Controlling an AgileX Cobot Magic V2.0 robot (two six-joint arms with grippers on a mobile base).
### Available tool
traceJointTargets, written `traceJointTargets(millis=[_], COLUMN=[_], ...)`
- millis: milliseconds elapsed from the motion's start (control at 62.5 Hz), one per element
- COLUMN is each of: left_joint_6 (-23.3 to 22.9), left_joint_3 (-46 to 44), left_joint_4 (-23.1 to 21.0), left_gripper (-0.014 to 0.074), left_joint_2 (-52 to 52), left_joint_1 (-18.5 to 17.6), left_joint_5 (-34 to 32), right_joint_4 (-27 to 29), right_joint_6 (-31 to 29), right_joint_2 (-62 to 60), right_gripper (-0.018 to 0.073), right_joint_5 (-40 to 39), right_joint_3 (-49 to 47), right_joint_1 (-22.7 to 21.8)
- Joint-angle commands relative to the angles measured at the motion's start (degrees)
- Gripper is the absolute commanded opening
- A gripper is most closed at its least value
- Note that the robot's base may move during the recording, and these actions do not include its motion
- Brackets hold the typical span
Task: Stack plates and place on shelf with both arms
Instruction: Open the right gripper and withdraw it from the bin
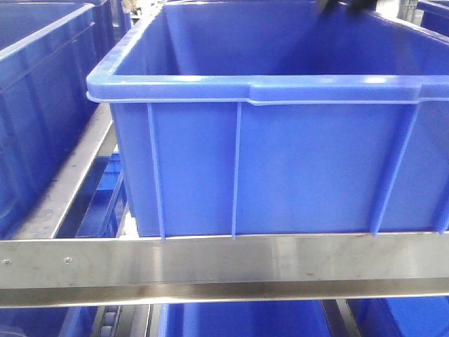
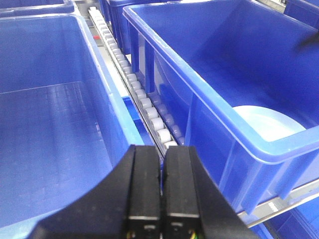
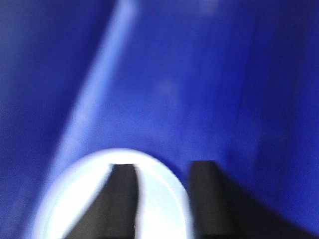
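Observation:
One pale plate (image 2: 264,124) lies on the floor of the blue crate (image 2: 199,50) on the right; only part of it shows over the crate's wall. The right wrist view is blurred: the plate (image 3: 75,184) is at the bottom left, and my right gripper (image 3: 163,167) is open inside the crate, one finger over the plate and the other outside its right rim. My left gripper (image 2: 162,164) is shut and empty, above the gap between two crates. A second plate is not distinguishable. The shelf's steel front rail (image 1: 224,260) runs below the crate (image 1: 266,161).
Another blue crate (image 2: 45,109) stands to the left, with a white roller track (image 2: 134,89) between the two. More crates sit behind and on the level below (image 1: 238,319). A dark bit of arm (image 1: 344,5) shows over the crate's far rim.

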Motion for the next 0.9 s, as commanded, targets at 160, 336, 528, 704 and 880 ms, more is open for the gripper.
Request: traceJointTargets(millis=[160,336,528,704,880], left_joint_6=[-0.50,-0.50,-0.50,-0.50,-0.50], left_joint_3=[-1.64,-1.64,-1.64,-1.64,-1.64], left_joint_4=[-0.34,-0.34,-0.34,-0.34,-0.34], left_gripper=[0.0084,0.0084,0.0084,0.0084,0.0084], left_joint_2=[0.75,0.75,0.75,0.75,0.75], left_joint_1=[-0.21,-0.21,-0.21,-0.21,-0.21], left_joint_5=[-5.06,-5.89,-5.89,-5.89,-5.89], right_joint_4=[0.34,0.29,0.29,0.29,0.29], right_joint_6=[-3.78,-7.17,-7.23,-7.23,-7.23], right_joint_2=[-18.16,-31.78,-48.03,-62.32,-72.10], right_gripper=[0.0056,0.0056,0.0056,0.0056,0.0056], right_joint_5=[-2.24,-4.37,-8.30,-10.45,-13.02], right_joint_3=[4.91,17.07,31.50,42.91,50.65], right_joint_1=[-0.43,-0.43,-0.43,-0.43,-0.43])
